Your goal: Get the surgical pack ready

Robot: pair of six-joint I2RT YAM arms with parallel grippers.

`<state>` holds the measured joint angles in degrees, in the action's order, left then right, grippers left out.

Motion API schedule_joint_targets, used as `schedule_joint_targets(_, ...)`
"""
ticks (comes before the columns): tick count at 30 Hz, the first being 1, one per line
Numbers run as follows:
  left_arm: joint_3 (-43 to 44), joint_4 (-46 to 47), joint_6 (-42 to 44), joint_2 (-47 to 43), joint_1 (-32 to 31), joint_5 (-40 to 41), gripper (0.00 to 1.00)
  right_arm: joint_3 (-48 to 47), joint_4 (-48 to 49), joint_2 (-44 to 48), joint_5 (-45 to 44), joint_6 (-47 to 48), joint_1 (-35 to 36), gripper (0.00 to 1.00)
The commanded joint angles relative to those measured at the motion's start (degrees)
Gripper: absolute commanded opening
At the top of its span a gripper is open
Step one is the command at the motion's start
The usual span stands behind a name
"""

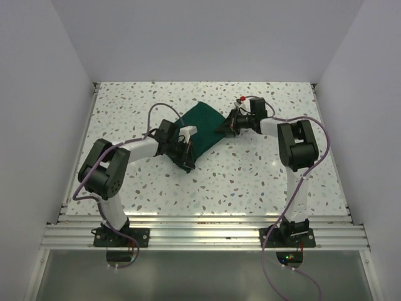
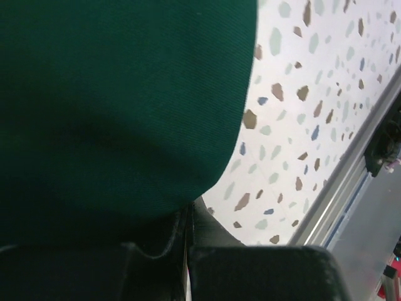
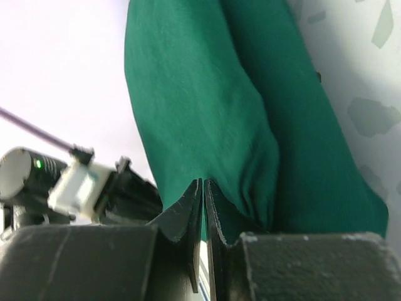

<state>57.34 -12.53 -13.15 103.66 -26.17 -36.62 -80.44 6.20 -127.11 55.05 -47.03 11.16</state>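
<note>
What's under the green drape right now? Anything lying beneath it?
Only speckled table shows around the green drape. The left gripper and right gripper pinch its edges. Anything beneath or folded inside is covered by fabric; no view shows it.

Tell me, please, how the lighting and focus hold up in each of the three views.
Top external: evenly lit, sharp, shadows soft. Left wrist: the dark green fabric drape looms close, slightly blurred, shadowed towards the bottom. Right wrist: the left of the frame is washed out white, while the drape's folds read clearly.
</note>
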Motion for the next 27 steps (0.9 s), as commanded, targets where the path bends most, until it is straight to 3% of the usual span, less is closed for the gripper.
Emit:
schedule_joint_targets(1, 1.9, -2.5, 4.9, 2.3, 4.5, 9.6, 0.00, 2.5, -5.9, 0.2, -3.8, 4.8, 0.3, 0.10)
schedule_joint_targets(7, -0.4, -5.5, 7.9, -1.9, 6.1, 10.9, 0.00, 5.6, -8.2, 3.4, -4.1, 8.5, 0.2, 0.10)
schedule_joint_targets(12, -3.9, -5.8, 4.1, -11.7, 6.1, 8.8, 0.01, 5.2, -10.4, 8.2, -4.1, 9.3, 0.3, 0.10)
schedule_joint_targets(18, -6.0, -7.3, -0.9, -22.9, 6.1, 8.8, 0.09, 1.8, -11.6, 13.0, -2.1, 7.4, 0.6, 0.11)
schedule_joint_targets(23, -5.0, -8.8, -3.4, -26.2, 6.3, 10.0, 0.14, -4.2, -8.9, 8.8, -1.3, 3.9, 5.5, 0.11)
schedule_joint_targets(27, -3.7, -9.5, -4.7, -27.3, 6.9, 9.7, 0.16, -5.3, -0.2, 4.4, -1.7, -2.7, 10.1, 0.11)
